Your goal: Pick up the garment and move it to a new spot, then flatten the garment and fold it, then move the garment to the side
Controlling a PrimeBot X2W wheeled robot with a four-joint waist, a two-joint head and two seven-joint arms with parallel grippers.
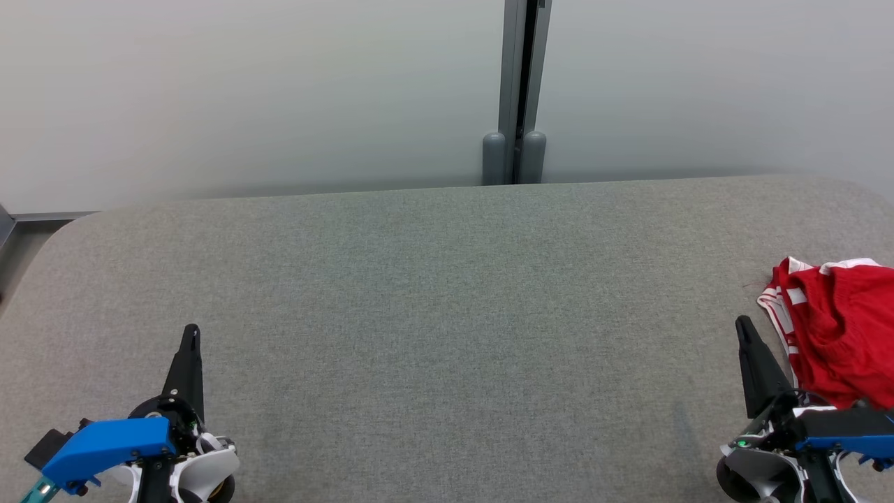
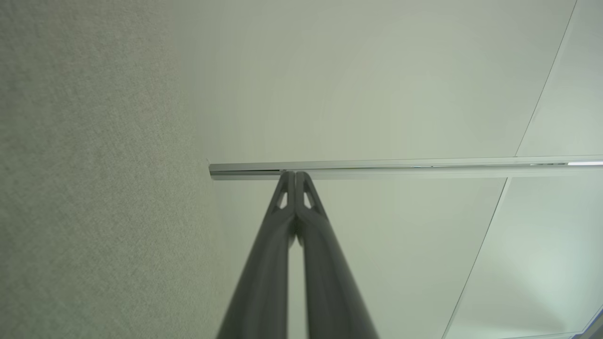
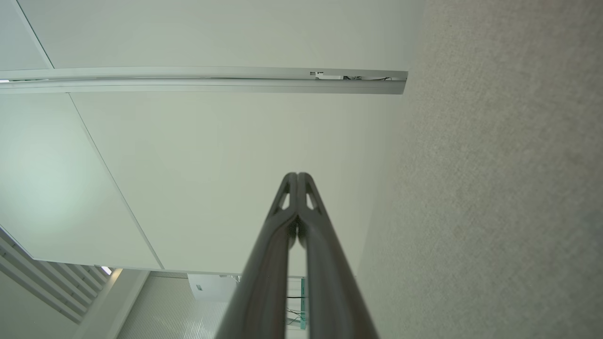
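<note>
The garment (image 1: 841, 332), red with white stripes and trim, lies crumpled at the right edge of the grey fabric table (image 1: 447, 314), partly cut off by the head view's border. My right gripper (image 1: 742, 323) is shut and empty, just left of the garment with its fingers pointing away from me. My left gripper (image 1: 191, 330) is shut and empty at the lower left, far from the garment. In the wrist views each pair of fingers is pressed together, left gripper (image 2: 295, 175) and right gripper (image 3: 297, 176), with nothing between them.
A pale wall with a grey vertical post (image 1: 517, 91) stands behind the table's far edge. The wrist views look along the table surface toward wall panels and a metal rail (image 2: 400, 167).
</note>
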